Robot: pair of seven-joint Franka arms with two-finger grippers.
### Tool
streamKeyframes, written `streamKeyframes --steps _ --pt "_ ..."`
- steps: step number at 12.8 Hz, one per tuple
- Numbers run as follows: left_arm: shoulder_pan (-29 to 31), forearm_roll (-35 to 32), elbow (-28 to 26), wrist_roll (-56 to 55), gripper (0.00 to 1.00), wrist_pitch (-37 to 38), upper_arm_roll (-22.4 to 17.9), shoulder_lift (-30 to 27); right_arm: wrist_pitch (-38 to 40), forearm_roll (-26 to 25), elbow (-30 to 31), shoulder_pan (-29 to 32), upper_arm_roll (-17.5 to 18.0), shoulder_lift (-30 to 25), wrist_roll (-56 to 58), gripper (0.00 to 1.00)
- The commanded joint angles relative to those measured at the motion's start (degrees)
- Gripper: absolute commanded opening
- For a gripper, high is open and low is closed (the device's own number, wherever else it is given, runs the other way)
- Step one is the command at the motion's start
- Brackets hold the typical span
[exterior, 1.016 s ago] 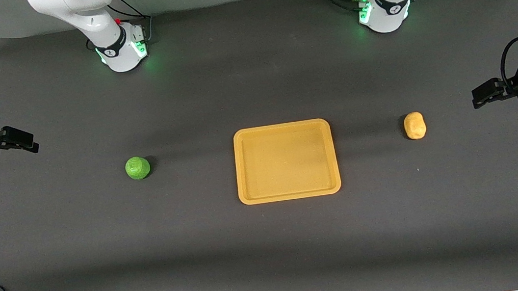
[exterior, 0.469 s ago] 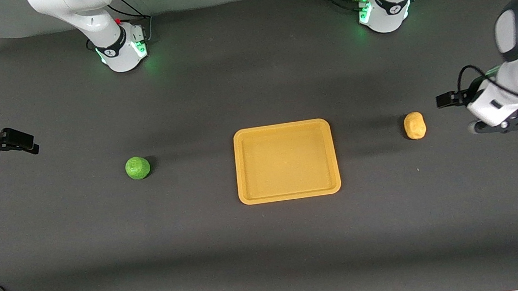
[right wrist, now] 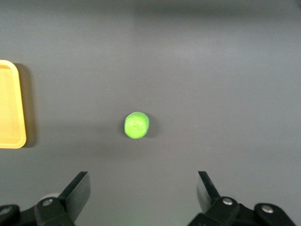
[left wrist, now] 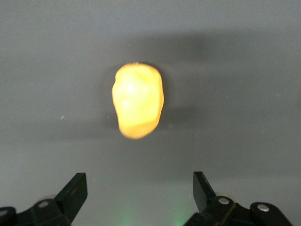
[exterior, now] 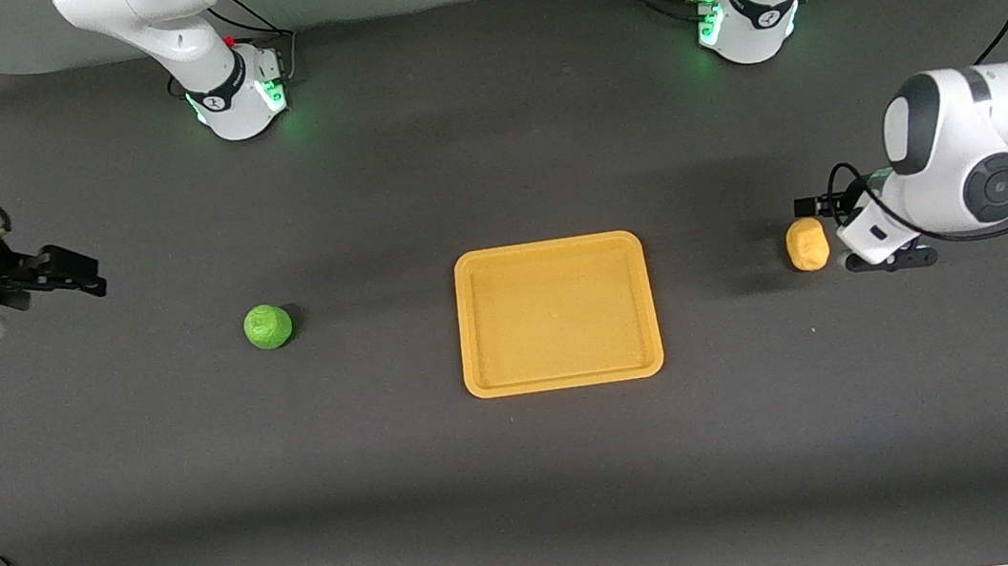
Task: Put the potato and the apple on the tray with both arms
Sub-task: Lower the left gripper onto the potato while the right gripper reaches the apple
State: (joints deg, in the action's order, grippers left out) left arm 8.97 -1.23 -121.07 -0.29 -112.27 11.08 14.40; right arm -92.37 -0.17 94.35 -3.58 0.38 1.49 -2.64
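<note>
Dark grey table point(exterior: 527, 472) holds a yellow-orange tray point(exterior: 549, 249) between the green apple point(exterior: 267, 326) and the potato point(exterior: 807, 243), with the left gripper point(left wrist: 138, 188) wide open and empty by the potato and the right gripper point(right wrist: 143, 188) wide open and empty near the apple.

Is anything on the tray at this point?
No. The tray holds nothing; its whole floor shows. The apple and potato lie on the table at either end. The open left gripper is beside the potato; the open right gripper is short of the apple.
</note>
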Motion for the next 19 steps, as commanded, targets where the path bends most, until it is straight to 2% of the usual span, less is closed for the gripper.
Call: streamKeyframes --steps 1,3,5,7,9,11,13,14,17,19 --pt "-0.4 0.3 -2.5 0.1 1.0 -5.1 -0.2 0.0 -4.3 -0.1 8.4 -3.2 -0.5 -5.8 -3.1 1.0" --pt "-0.2 0.3 -5.0 0.1 1.0 -12.1 -0.2 1.1 -7.7 -0.1 15.0 -3.2 -0.6 -10.3 -3.0 1.0" --pt "-1.0 -0.9 -5.0 1.1 1.0 -17.2 -0.2 3.9 -9.1 0.0 17.1 -3.3 -0.6 -10.9 -3.1 1.0" --pt "-0.4 -1.8 -5.1 1.3 1.0 -16.7 -0.2 4.0 -13.7 0.1 19.7 -3.3 -0.6 -9.8 -3.1 1.0" --pt "-0.4 -1.8 -5.1 1.4 0.99 -14.6 -0.2 3.8 -22.8 1.0 26.3 -3.8 -0.6 -9.2 -3.1 1.0" --pt "0.0 -1.8 -5.7 1.4 0.97 -15.5 -0.2 4.2 -32.4 1.1 31.8 -4.2 -0.6 -6.9 -3.1 1.0" --pt "-0.1 -1.8 -5.7 1.3 0.96 -17.2 -0.2 4.8 -37.8 1.1 33.2 -4.3 -0.6 -2.8 -3.2 1.0" --pt "-0.3 -1.8 -5.7 1.4 0.83 -18.2 -0.2 5.4 -40.5 1.2 33.6 -4.2 -0.6 -0.6 -3.2 1.0" --pt "-0.7 -3.6 -7.2 1.4 0.78 -23.7 -0.2 6.2 -48.3 4.4 35.7 -4.2 -0.6 5.4 -3.2 1.0" --pt "-0.8 -3.8 -7.2 1.7 0.6 -22.7 -0.2 5.7 -55.9 4.5 39.1 -4.8 -0.6 7.9 -3.1 1.0"
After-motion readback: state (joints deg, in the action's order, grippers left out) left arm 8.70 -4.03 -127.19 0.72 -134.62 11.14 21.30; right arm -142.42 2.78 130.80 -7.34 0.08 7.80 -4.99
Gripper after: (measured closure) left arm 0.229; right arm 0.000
